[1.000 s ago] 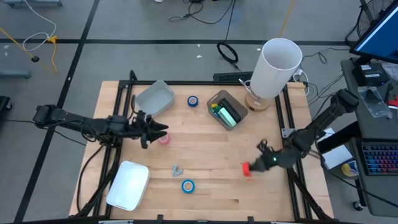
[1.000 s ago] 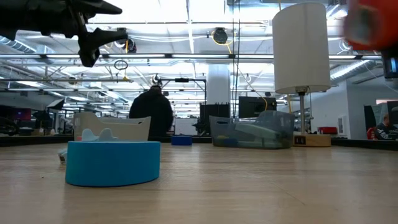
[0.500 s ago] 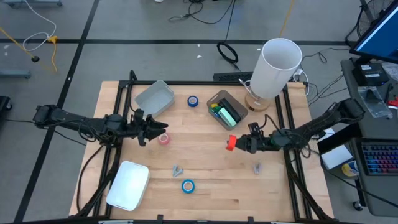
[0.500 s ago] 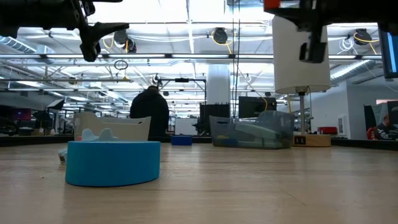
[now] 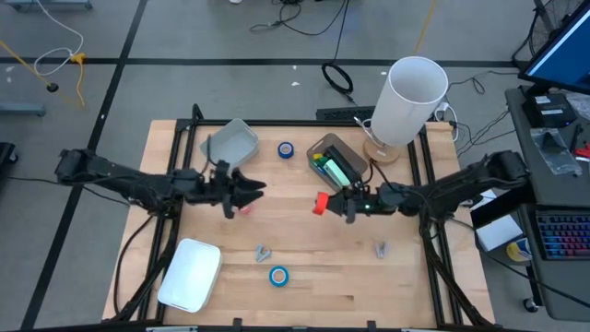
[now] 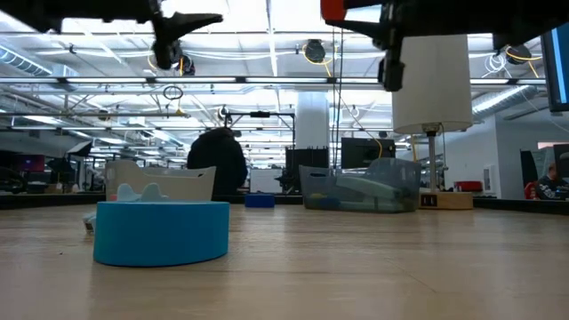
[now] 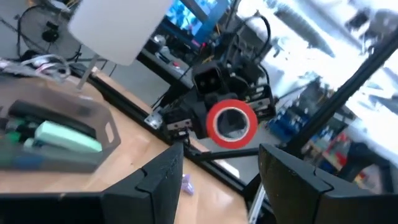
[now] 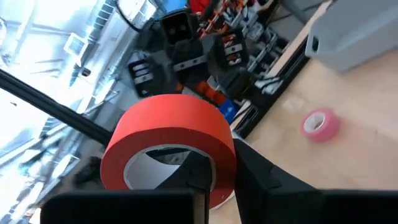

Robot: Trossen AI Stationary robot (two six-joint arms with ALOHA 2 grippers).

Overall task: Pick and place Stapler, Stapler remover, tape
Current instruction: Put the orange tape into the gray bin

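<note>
My right gripper (image 5: 324,203) is shut on a red tape roll (image 5: 319,203), high above the table's middle; the roll also shows in the low view (image 6: 333,9) and the left wrist view (image 7: 231,122). My left gripper (image 5: 255,189) is open and empty, pointing at the red roll from the left, with its fingers (image 7: 155,180) apart. A pink tape roll (image 8: 320,123) lies flat on the table just below my left gripper. One blue tape roll (image 5: 286,149) lies at the far middle, another (image 5: 278,275) near the front edge. My right gripper holds the red roll by its ring wall (image 8: 217,155), one finger inside the core hole and one outside. The fingers come level from the table's right. The roll is lifted clear of the table, standing on edge with its hole facing my left gripper.
A grey bin (image 5: 229,145) stands at the far left. A second bin (image 5: 334,164) holding green things is beside a white lamp (image 5: 415,92). A white lid (image 5: 189,275) lies at the near left. Small grey metal pieces lie at the front middle (image 5: 264,252) and front right (image 5: 381,249).
My right gripper has carried the red roll from the near right toward the table's left and far side, lifted clear, to the table's middle. My left gripper has moved a little toward the table's right, toward the red roll.
</note>
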